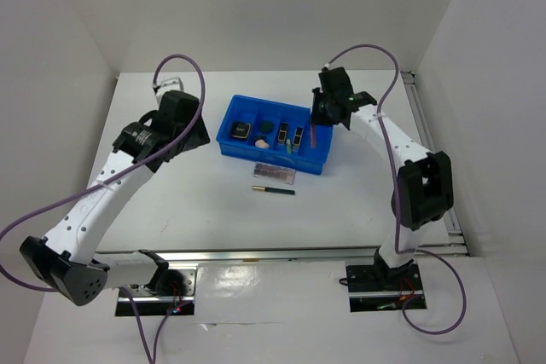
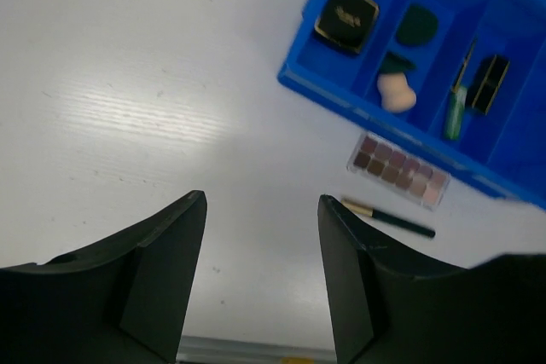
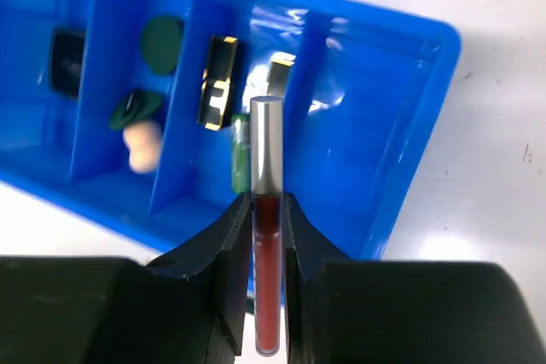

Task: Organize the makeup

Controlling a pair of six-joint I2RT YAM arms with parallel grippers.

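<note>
My right gripper (image 3: 267, 210) is shut on a red lip gloss tube (image 3: 266, 168) with a silver cap, held over the right end of the blue divided tray (image 1: 275, 156). In the tray lie a black square compact (image 2: 345, 16), a dark green round piece (image 2: 415, 25), a peach sponge (image 2: 396, 93) and black-gold cases (image 3: 218, 81). In front of the tray, on the table, rest a pinkish palette (image 1: 275, 172) and a thin pencil (image 1: 273, 189). My left gripper (image 2: 262, 202) hangs open and holds nothing, above the table to the left of the tray.
White walls enclose the table on the left, back and right. A metal rail (image 1: 281, 253) runs along the near edge by the arm bases. The tray's rightmost compartment (image 3: 367, 125) shows only bare blue floor.
</note>
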